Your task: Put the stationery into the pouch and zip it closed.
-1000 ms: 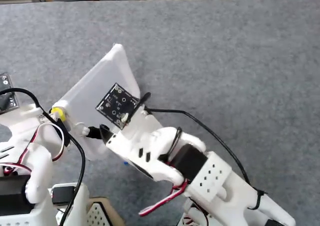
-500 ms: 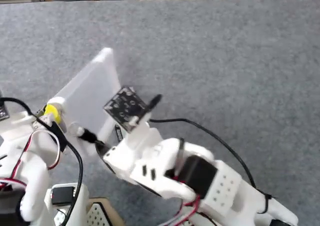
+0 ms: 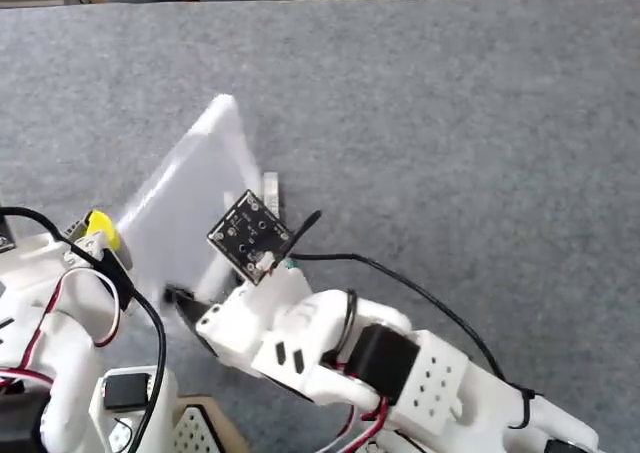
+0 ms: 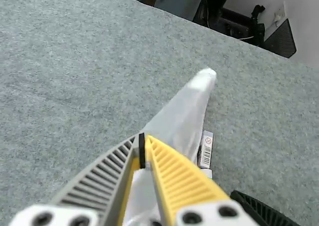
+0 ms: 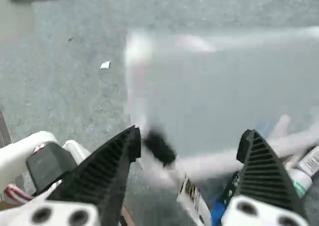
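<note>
1 pouch, translucent white. 2 arms, 2 grippers: left gripper w/ 1 yellow + 1 grey finger at pouch's edge; right gripper w/ 2 black fingers, spread open at pouch's near edge. Loose stationery: at least 3 pcs by pouch, blurred, exact no. can't tell. 1 labelled stick just beside pouch. 1 small white scrap on 1 grey table, apart from pouch.
</note>
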Controlling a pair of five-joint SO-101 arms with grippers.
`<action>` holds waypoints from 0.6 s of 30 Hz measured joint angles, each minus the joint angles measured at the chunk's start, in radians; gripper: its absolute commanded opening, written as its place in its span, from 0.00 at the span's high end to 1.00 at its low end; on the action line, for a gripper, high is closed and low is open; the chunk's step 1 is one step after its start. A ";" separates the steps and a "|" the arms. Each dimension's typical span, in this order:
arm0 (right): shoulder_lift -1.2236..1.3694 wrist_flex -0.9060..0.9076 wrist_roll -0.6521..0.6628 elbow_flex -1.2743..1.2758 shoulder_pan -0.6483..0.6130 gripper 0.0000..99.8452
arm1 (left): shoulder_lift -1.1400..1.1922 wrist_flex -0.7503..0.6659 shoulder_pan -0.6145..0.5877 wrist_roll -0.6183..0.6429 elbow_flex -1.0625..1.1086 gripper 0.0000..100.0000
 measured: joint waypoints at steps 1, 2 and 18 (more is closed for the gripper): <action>0.000 -0.020 -0.002 0.006 0.002 0.68 | 0.000 0.000 0.000 0.000 0.000 0.97; 0.000 -0.037 -0.002 0.006 0.002 0.68 | 0.000 0.000 0.000 0.000 0.000 0.97; 0.000 0.037 -0.002 0.117 0.002 0.68 | -0.124 -0.043 -0.285 -0.120 0.144 0.85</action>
